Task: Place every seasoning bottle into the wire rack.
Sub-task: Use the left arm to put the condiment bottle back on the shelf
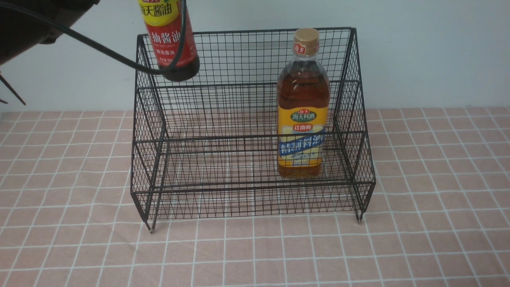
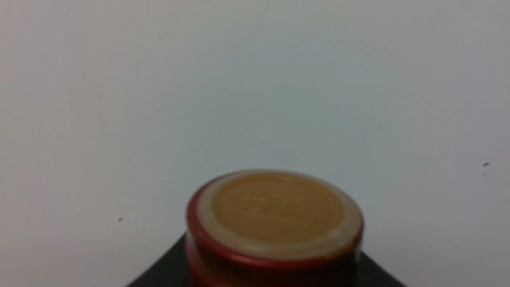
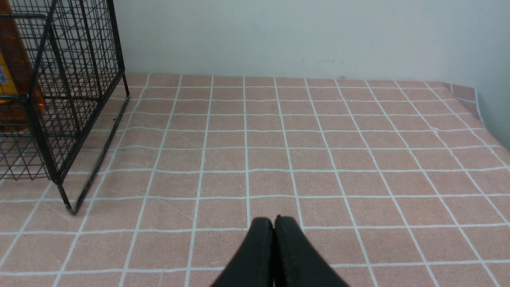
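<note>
We count 1 of 2 done: the amber-liquid bottle (image 1: 303, 107) stands on the lower step of the wire rack (image 1: 199, 199) toward 3 o'clock, while the left gripper (image 2: 273, 279) clamps the soy-sauce bottle (image 1: 171, 36) aloft above its 10 o'clock corner, and the right gripper (image 3: 274, 227) is pinched closed, empty.

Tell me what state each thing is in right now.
wire rack, standing, one bottle inside
amber bottle, upright inside the rack, capped
soy-sauce bottle, aloft above rack's left side, capped
left hand, gripping the soy-sauce bottle
right hand, shut, empty
</note>
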You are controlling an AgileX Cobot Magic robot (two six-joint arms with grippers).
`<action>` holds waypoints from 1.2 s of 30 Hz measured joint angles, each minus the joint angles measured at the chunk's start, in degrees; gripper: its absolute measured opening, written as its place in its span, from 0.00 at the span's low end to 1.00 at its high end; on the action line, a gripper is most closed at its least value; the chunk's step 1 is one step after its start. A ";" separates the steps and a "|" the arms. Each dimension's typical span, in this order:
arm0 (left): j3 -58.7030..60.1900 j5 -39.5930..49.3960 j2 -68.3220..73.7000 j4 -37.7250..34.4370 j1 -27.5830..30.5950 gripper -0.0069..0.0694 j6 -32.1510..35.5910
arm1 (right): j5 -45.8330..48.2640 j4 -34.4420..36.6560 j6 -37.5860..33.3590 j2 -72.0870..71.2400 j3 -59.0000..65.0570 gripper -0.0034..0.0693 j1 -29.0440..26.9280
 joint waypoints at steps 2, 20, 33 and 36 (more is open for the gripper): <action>-0.22 -0.34 0.71 0.00 0.00 0.43 0.38 | 0.00 0.00 0.00 0.00 0.00 0.03 0.00; -0.26 11.07 3.60 0.47 0.00 0.43 1.01 | 0.00 0.00 0.00 0.00 0.00 0.03 0.00; -0.26 17.22 7.39 0.99 -0.04 0.43 5.16 | -0.05 0.00 0.00 0.00 0.00 0.03 0.00; -0.26 17.52 8.52 1.01 -0.04 0.43 5.22 | -0.05 0.00 0.00 0.00 0.00 0.03 0.00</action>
